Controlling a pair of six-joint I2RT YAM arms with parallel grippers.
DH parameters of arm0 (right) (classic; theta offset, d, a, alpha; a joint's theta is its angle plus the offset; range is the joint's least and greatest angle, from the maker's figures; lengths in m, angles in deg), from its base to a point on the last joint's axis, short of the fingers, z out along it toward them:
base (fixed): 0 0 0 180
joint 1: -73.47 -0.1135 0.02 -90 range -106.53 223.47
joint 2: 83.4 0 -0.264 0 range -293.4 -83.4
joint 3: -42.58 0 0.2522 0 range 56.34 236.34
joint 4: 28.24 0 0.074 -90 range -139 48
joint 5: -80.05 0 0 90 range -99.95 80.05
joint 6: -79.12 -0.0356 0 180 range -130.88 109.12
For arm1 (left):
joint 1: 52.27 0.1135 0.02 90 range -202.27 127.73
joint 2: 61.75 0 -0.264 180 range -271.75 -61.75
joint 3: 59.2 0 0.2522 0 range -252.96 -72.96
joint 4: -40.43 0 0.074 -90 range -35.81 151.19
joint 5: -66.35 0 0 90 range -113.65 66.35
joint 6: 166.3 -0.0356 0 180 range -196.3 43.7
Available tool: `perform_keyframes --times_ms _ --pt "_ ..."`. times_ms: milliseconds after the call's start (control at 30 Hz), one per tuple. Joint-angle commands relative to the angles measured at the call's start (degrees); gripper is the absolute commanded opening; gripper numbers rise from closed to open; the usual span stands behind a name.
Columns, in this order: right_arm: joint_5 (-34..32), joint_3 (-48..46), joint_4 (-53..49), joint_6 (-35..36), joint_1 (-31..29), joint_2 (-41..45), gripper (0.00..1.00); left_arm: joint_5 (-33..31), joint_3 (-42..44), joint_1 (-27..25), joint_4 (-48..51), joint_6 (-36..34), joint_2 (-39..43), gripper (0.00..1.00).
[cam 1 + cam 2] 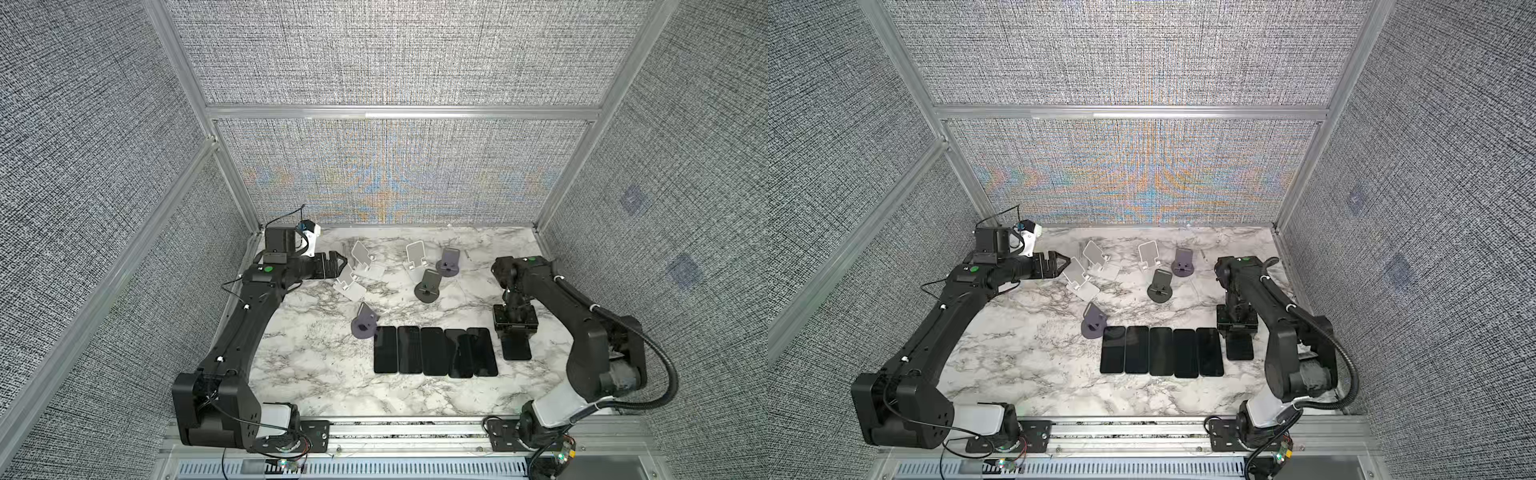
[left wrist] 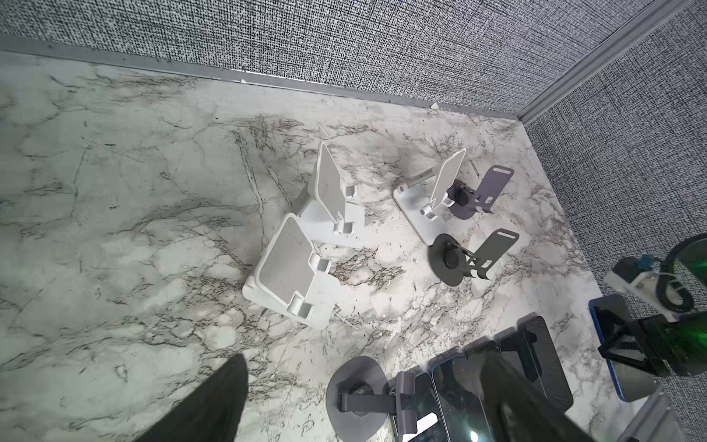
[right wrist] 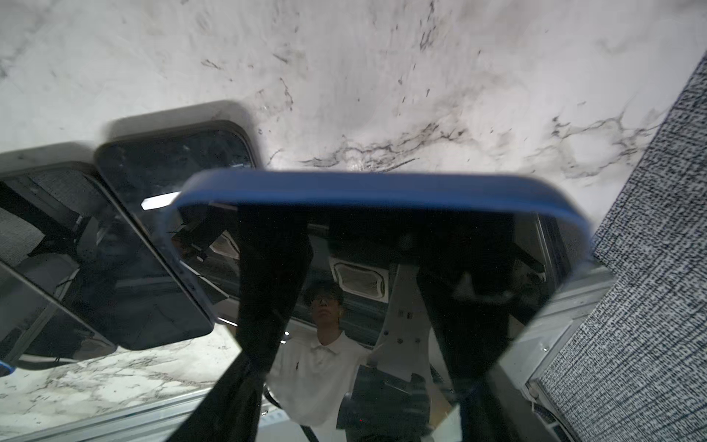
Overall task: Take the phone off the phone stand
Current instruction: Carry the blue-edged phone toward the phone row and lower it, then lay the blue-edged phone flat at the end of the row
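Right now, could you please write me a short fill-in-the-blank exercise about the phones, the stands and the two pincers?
1. The right pincer grips a phone whose rim is ___.
2. A row of ___ other phones lies on the table.
3. The left pincer stands ___ beside the white stands.
4. Among the white and dark stands, ___ holds a phone.

Missing words: blue; five; open; none.

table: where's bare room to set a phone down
Free: the front strip between the phone row and the rail; the patch between left arm and grey stand. Crowded: the back among the stands, and around the right pincer's blue phone.
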State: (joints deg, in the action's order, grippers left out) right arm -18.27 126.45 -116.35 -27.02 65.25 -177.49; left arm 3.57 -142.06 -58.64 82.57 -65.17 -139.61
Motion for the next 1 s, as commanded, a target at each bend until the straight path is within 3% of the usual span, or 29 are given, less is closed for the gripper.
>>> perform_keyframes --times_ms 0,200,500,800,967 --pt "2.38 0.38 -1.85 1.70 0.86 -2.99 0.45 0.99 -0.12 0.06 -0.43 0.20 0.29 0.96" --pt "3.29 0.58 1.97 5.30 3.28 -9.27 0.46 0.83 -0.14 -0.04 -0.57 0.06 0.44 0.95" --pt "3.11 -1.46 6.89 8.44 3.47 -10.94 0.53 0.37 -0.15 0.06 -0.43 -0.23 0.61 0.95" --pt "2.36 -1.02 5.70 9.09 3.52 -13.58 0.75 -0.39 -0.05 0.07 -0.30 -0.63 0.55 0.95" --pt "2.60 -0.93 5.62 9.15 3.57 -13.82 0.81 -0.54 -0.11 0.05 -0.17 -0.74 0.58 0.95"
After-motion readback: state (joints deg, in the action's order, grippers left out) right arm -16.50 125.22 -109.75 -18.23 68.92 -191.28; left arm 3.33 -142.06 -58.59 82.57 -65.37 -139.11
